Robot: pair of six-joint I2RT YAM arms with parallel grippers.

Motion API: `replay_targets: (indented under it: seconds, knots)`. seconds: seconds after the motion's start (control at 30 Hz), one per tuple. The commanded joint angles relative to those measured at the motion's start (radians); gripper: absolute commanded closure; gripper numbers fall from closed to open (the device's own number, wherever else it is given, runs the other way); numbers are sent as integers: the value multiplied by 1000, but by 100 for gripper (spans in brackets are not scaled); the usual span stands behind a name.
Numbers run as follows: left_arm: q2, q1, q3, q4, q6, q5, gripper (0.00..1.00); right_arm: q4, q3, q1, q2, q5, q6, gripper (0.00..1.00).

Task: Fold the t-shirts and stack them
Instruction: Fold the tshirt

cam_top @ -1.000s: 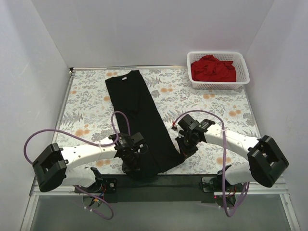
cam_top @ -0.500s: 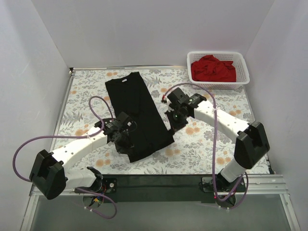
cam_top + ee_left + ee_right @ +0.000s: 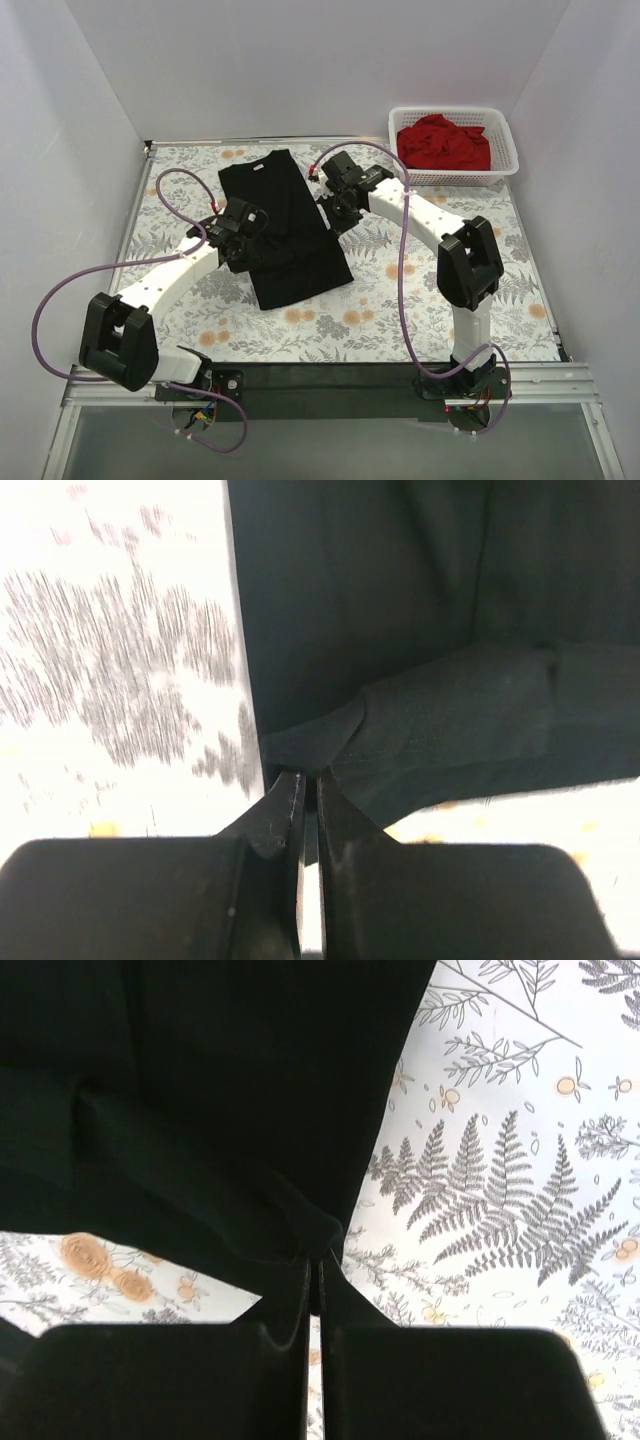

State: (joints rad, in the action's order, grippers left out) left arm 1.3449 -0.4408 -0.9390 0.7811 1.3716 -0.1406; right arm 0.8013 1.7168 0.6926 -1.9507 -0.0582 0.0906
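L end effector (image 3: 305, 780) & R end effector (image 3: 313, 1260) are both clamped shut on pinches of the black shirt (image 3: 290, 262), at its left and right hem corners. Shirt is soft matte cloth, a narrow strip w/ near part doubled over. Its long axis runs far-to-near, slanting right, collar at the far end, on the floral worktop (image 3: 430, 290). Red shirt (image 3: 440, 142) lies crumpled in the white lattice basket (image 3: 503, 172), far right.

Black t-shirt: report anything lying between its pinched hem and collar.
Nothing visible: left pincer and right pincer grip the black t-shirt by its hem; cloth toward the collar lies bare; red t-shirt sits in the basket.
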Motion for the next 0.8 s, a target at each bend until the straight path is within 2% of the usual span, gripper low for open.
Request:
replay_targets:
  seconds: [0.0,0.13,0.77]
  knots:
    - [14,34,-44,-107,-86,-76,100,-53,59,-16,-28,18,-38,99]
    - [51,66,-38,-200,-126,-82,100,-108,75,-33,-40,23,-43,99]
    - [114,131,34,-260,-91,-117,100,-249,92,-56,-128,-26,-55,99]
